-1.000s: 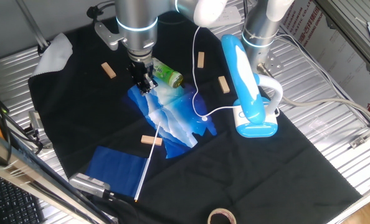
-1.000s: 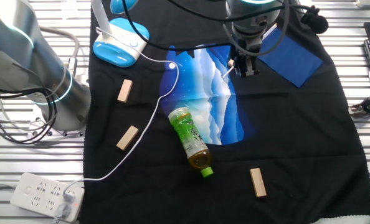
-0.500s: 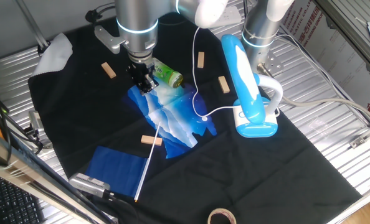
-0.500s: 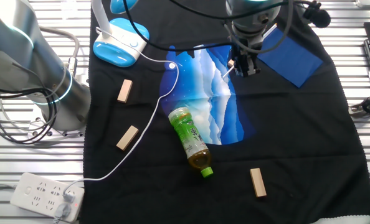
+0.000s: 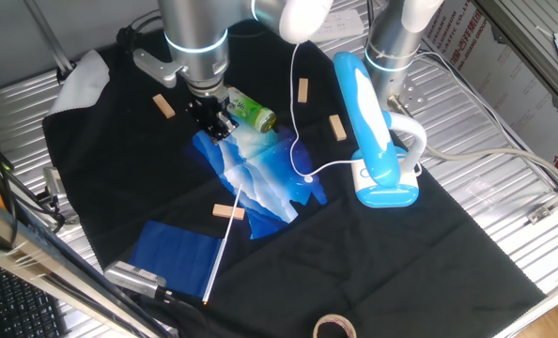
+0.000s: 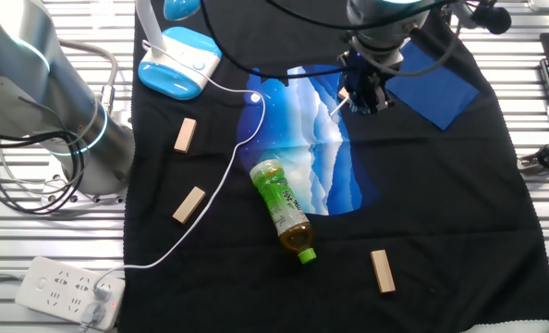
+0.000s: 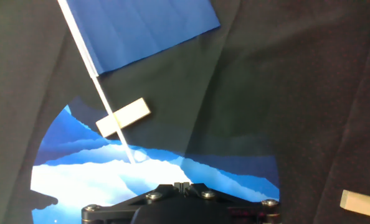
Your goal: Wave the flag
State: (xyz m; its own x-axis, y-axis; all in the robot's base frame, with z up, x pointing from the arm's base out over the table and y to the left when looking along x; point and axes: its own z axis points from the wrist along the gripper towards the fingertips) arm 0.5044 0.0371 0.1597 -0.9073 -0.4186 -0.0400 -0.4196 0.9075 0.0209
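Even, fairly bright overhead light is falling across both fixed views, which are staying sharp to their edges. Glare is shining off the metal table (image 5: 504, 207) at right. The hand view is looking dimmer and softer, with darkening toward its corners.
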